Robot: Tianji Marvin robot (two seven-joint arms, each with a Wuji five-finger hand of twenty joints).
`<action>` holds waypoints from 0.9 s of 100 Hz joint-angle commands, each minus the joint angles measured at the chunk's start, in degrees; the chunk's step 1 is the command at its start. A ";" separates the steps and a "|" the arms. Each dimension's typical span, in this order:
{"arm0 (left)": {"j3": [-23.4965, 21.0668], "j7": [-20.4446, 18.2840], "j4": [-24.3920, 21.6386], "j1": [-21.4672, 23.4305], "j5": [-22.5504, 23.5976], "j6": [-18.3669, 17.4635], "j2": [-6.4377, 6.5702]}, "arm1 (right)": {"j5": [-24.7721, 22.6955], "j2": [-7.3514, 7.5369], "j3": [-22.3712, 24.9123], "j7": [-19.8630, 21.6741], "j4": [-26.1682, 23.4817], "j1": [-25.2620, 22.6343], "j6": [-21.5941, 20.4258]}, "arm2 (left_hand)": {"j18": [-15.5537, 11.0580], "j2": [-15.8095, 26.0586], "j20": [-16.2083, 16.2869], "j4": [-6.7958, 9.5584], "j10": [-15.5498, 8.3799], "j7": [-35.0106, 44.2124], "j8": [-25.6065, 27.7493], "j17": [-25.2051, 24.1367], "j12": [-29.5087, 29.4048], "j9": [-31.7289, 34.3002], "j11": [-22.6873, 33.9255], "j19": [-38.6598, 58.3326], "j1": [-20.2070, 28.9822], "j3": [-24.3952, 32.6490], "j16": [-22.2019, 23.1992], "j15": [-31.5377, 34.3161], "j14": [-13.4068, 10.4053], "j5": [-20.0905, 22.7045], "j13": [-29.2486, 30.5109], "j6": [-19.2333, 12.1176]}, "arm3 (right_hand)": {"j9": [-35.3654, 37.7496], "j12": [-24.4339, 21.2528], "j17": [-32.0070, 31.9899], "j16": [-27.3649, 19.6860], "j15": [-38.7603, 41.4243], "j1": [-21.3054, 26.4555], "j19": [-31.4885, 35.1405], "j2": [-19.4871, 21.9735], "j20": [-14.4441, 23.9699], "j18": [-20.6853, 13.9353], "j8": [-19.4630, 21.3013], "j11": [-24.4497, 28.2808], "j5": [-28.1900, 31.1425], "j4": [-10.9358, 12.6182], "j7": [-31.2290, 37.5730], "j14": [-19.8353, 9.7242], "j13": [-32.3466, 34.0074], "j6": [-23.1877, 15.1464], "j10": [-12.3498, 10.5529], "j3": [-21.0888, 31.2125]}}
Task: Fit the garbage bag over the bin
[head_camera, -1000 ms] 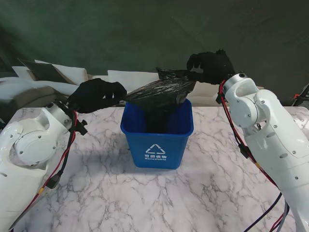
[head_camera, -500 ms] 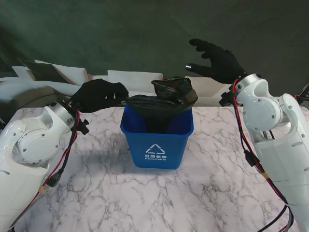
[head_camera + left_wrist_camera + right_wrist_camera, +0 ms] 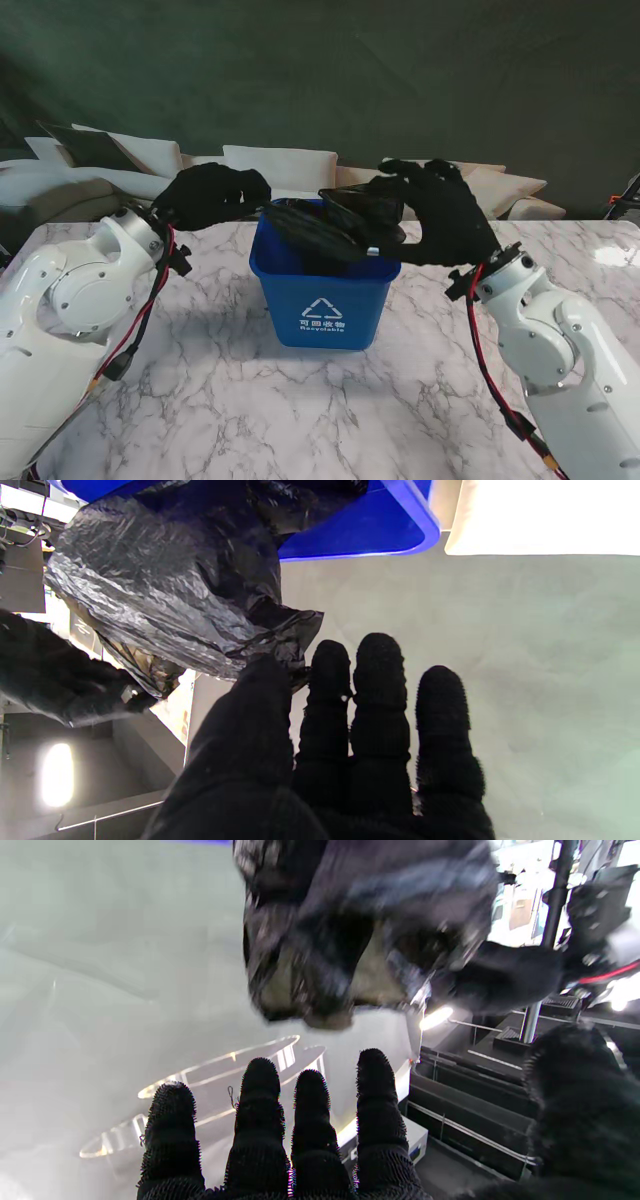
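From the stand view, a blue bin [image 3: 325, 285] with a white recycling mark stands on the marble table [image 3: 300, 400] at the middle of the frame. The black garbage bag [image 3: 335, 222] lies crumpled and glossy across the bin's mouth, part of it sunk inside, the rest bunched above the rim and not stretched over any edge. The left hand [image 3: 212, 195], in a black glove, sits at the bin's upper-left corner with its fingers curled onto the bag's edge. The right hand [image 3: 440, 215] hangs at the bin's upper-right, fingers spread and bent over the bag; whether they touch the plastic cannot be told here.

In the left wrist view, the bag [image 3: 165, 595] fills the upper left of the frame as a wrinkled, shiny mass hanging from the blue bin [image 3: 360, 530] at the top centre. The left hand [image 3: 320, 750] rises from the bottom edge, its thumb and forefinger pinching a fold of the bag, the other fingers [image 3: 442, 715] straight and close together.

In the right wrist view, the bag [image 3: 350, 930] is a blurred dark bundle at the top centre. The right hand [image 3: 300, 1150] shows four fingers [image 3: 260, 1110] straight and slightly apart, the thumb wide at the lower right, holding nothing.
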 commanded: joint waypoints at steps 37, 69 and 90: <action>1.21 -1.65 0.47 -2.11 -0.22 3.37 -0.27 | -10.00 -0.08 -1.25 -8.88 0.20 -5.99 -0.22 | -0.85 0.61 1.06 1.12 0.66 0.75 0.36 0.37 0.63 -0.04 0.09 1.74 3.01 0.82 0.93 1.85 -1.46 0.06 0.49 -0.76 | -1.30 0.11 -1.23 -1.38 -1.10 -0.65 1.23 -1.86 -1.69 -0.69 0.68 0.14 -1.51 -0.45 -0.70 0.70 -0.68 -5.56 0.64 1.30; 2.89 -2.17 2.03 -3.82 -0.11 5.13 -0.31 | -18.38 0.16 0.44 -19.46 -2.95 -11.90 2.64 | -0.83 0.53 1.05 1.15 0.75 0.63 0.38 0.35 0.50 -0.09 0.24 1.79 2.93 0.95 0.93 1.93 -1.39 0.14 0.48 -0.72 | 6.70 22.68 11.57 21.36 32.92 -0.68 27.01 -2.75 18.79 -5.70 -12.56 22.38 -1.63 -0.48 -9.61 -2.00 7.22 -9.00 -3.29 1.63; 3.50 -1.44 1.42 -4.02 -0.63 5.21 -0.52 | -18.49 0.39 0.02 -16.50 -3.49 -12.26 4.18 | -0.89 0.57 1.03 1.15 0.74 0.54 0.40 0.36 0.41 -0.07 0.34 1.81 2.89 1.01 0.91 1.97 -1.37 0.15 0.48 -0.72 | 14.05 36.57 15.84 31.66 54.94 -1.19 37.12 -4.24 25.97 -6.94 -15.24 32.77 3.16 -0.71 -7.79 -4.36 11.97 -10.29 -6.95 2.61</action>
